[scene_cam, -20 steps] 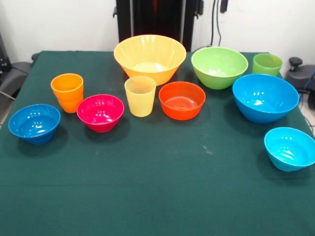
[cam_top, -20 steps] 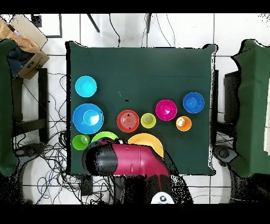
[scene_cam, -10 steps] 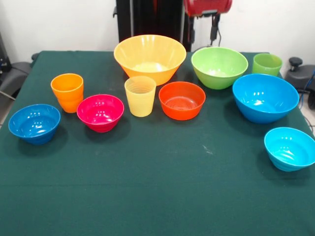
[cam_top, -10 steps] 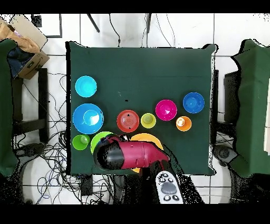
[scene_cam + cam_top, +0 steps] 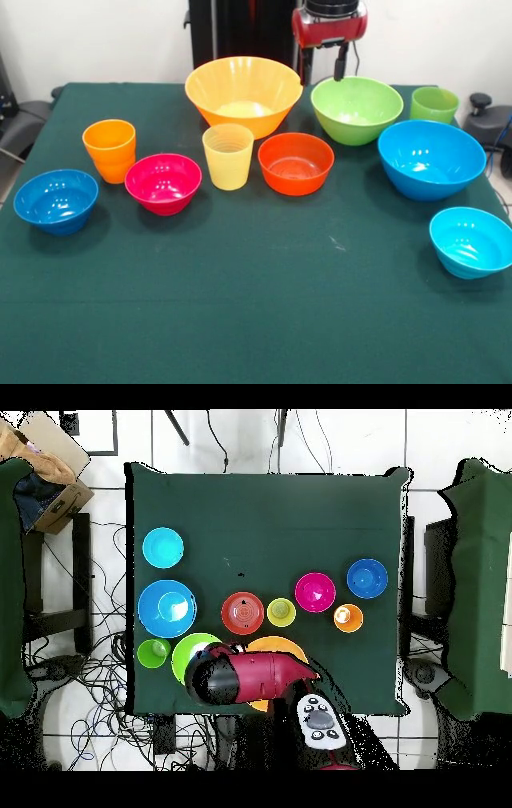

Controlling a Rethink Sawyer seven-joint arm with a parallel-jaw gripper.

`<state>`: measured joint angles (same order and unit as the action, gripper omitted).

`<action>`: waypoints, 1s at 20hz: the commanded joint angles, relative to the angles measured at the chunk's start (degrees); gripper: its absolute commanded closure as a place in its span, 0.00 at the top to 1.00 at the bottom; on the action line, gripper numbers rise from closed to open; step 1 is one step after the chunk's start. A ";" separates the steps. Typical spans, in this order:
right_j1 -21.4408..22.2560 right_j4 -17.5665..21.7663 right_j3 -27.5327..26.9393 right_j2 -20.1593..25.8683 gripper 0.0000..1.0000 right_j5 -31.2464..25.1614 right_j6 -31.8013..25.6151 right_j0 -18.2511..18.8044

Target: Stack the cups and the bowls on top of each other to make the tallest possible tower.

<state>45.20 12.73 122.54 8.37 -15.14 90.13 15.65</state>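
Evidently nothing stacked: cups, bowls apart on bench (image 5: 240, 320) | tool (image 5: 341, 70) above light green bowl (image 5: 357, 109) rim | wide open, holds nothing visible.

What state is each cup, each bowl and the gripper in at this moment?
orange cup: upright, empty, unstacked.
pale yellow cup: upright, empty, unstacked.
light green cup: upright, unstacked.
bowls, for example the magenta bowl: all seven upright, empty, none stacked.
gripper: above the light green bowl, holding nothing; open.
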 commanded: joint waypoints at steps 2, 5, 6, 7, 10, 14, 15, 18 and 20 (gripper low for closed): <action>-3.24 4.20 -3.70 4.27 1.00 2.93 2.99 -0.44; -3.24 4.41 -3.65 4.67 1.00 2.92 3.00 -0.09; -3.43 4.50 -3.83 4.65 1.00 2.95 3.04 -0.16; -3.50 4.56 -3.95 4.58 1.00 2.97 3.14 -0.24; -3.65 5.15 -3.77 4.59 1.00 3.52 3.11 -0.10; -4.41 6.08 -3.67 4.45 1.00 5.02 3.36 0.03; -4.62 6.28 -3.73 4.39 1.00 5.27 3.46 -0.01; -4.66 7.02 -3.07 4.66 1.00 6.19 3.49 0.44; -4.74 7.35 -2.93 4.76 1.00 6.57 3.58 0.56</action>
<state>42.39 16.30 122.48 8.37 -13.68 90.13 15.65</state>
